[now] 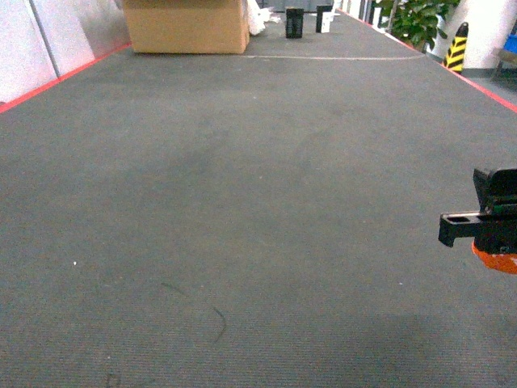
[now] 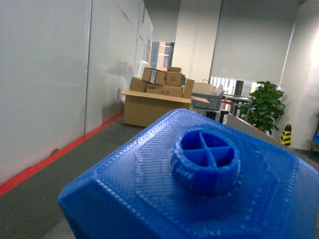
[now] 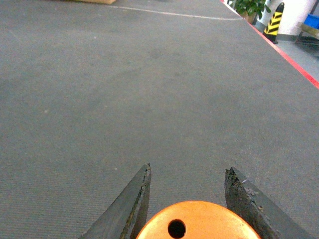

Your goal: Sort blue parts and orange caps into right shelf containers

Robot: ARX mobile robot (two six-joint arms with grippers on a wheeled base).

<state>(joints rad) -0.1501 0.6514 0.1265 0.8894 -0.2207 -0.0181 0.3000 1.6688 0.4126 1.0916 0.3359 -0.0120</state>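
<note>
A blue part, a faceted block with a round cross-ribbed boss on top, fills the lower left wrist view, held up above the floor. The left gripper's fingers are hidden under it, and that arm is outside the head view. My right gripper has its two dark fingers on either side of an orange cap with a small hole in its flat top. In the head view this gripper pokes in at the right edge, the orange cap beneath it. The shelf and its containers are out of view.
Grey carpet stretches ahead, edged by red floor lines. A brown cardboard box and two black items stand at the far end. A plant and a striped cone are at the far right.
</note>
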